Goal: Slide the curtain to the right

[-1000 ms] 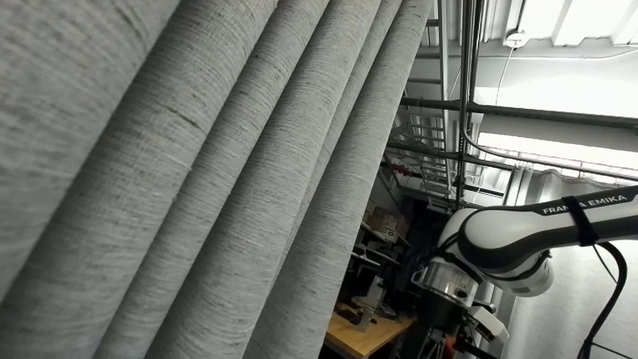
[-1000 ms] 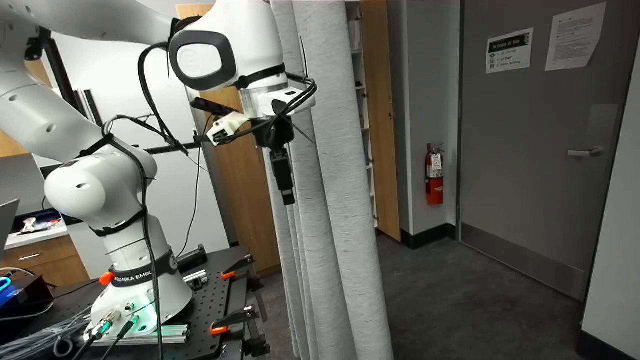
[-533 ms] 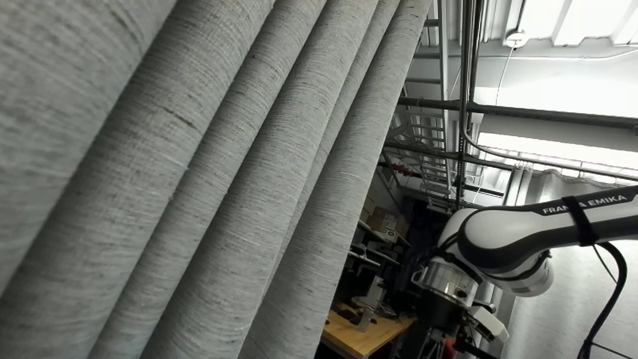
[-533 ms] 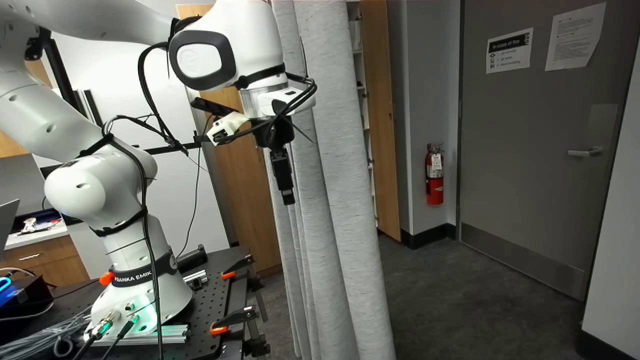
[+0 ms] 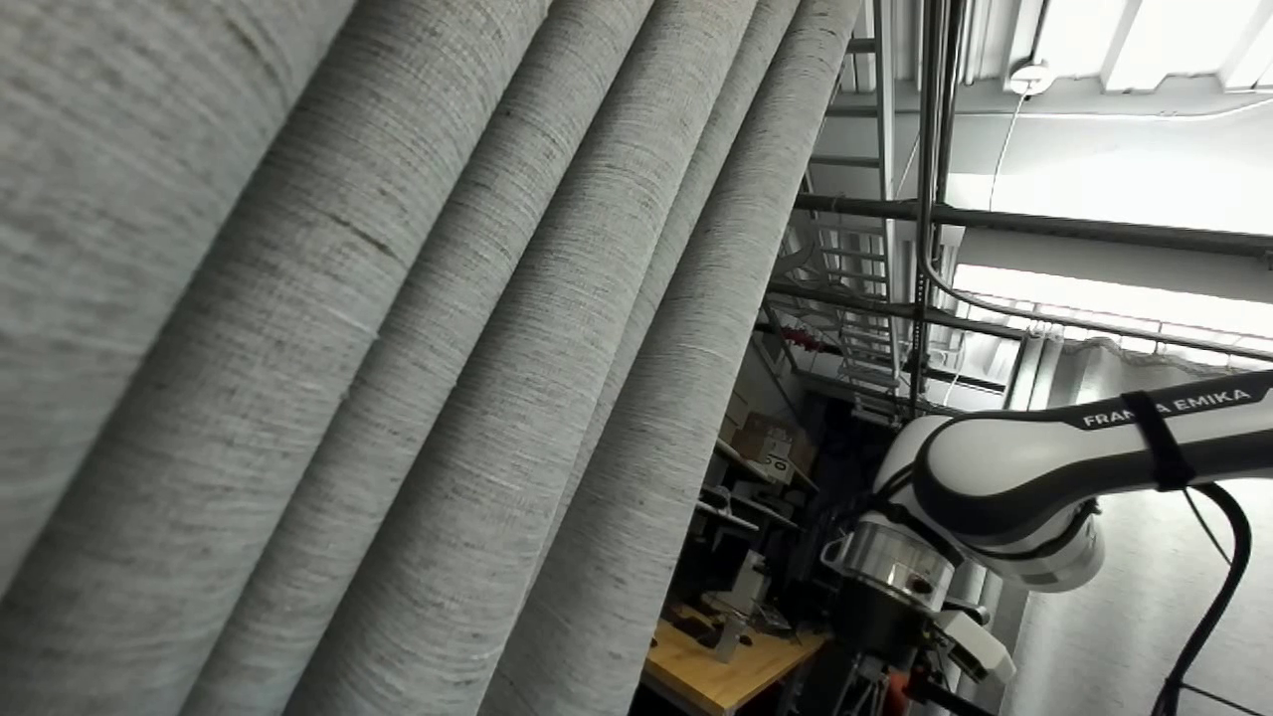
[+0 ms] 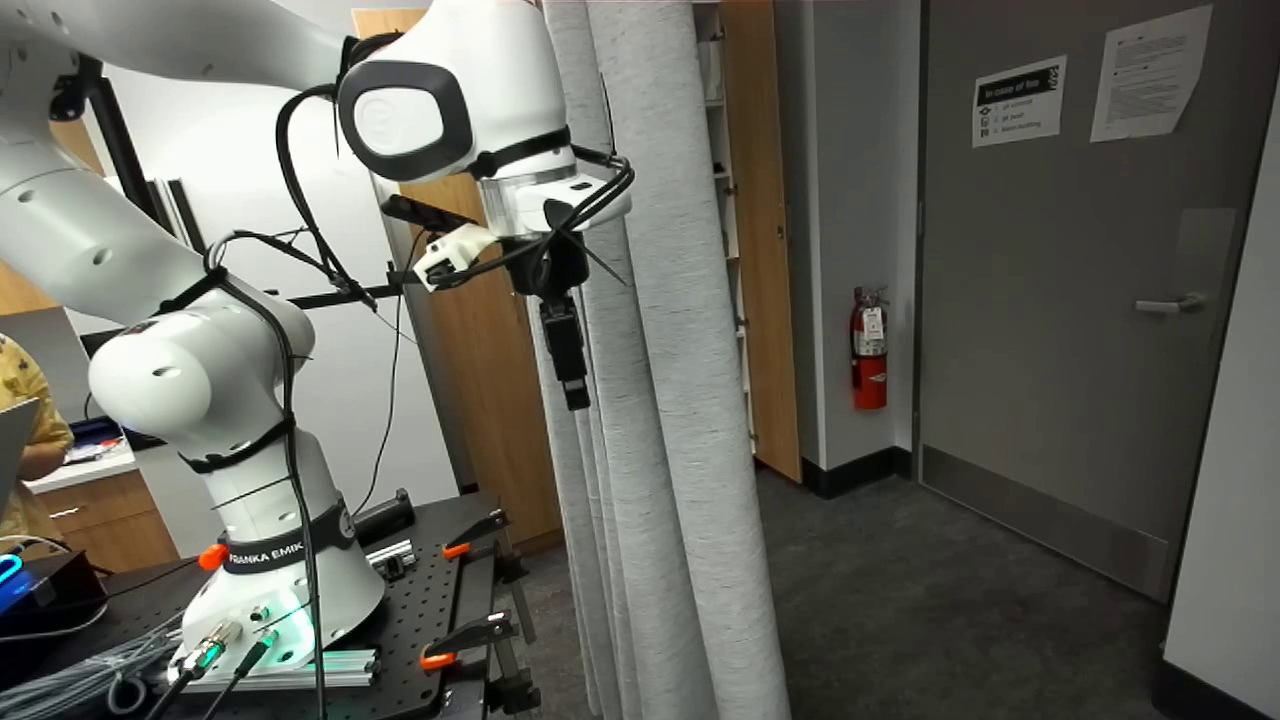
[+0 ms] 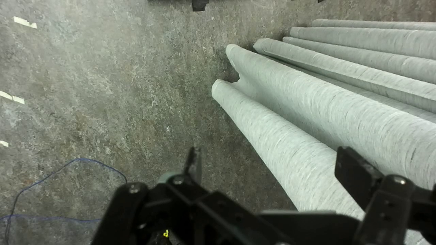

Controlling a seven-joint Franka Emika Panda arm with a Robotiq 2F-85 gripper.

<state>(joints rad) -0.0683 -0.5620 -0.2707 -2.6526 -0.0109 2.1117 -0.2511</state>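
The curtain is a large light-grey drape with long deep folds. It fills much of an exterior view (image 5: 477,328) and hangs behind and beside the arm's hand in an exterior view (image 6: 690,330). In the wrist view the curtain (image 7: 282,132) runs from upper middle to lower right. My gripper (image 7: 269,151) is open, its black fingers wide apart. The curtain's near edge fold shows between the fingers, closer to the right finger; I cannot tell whether they touch. In an exterior view the gripper (image 6: 577,395) points down against the curtain's left side. In the remaining exterior view the fingertips are cut off.
A black table (image 6: 430,560) with orange-tipped clamps (image 6: 470,640) stands left of the curtain. A wooden cabinet (image 6: 765,240), a red fire extinguisher (image 6: 868,350) and a grey door (image 6: 1060,300) are beyond. A blue cable (image 7: 81,159) lies on the floor. A person in yellow (image 6: 30,400) is at the left edge.
The curtain has swayed very slightly. A person in yellow has come into view at the left edge of an exterior view. The arm shows no visible movement.
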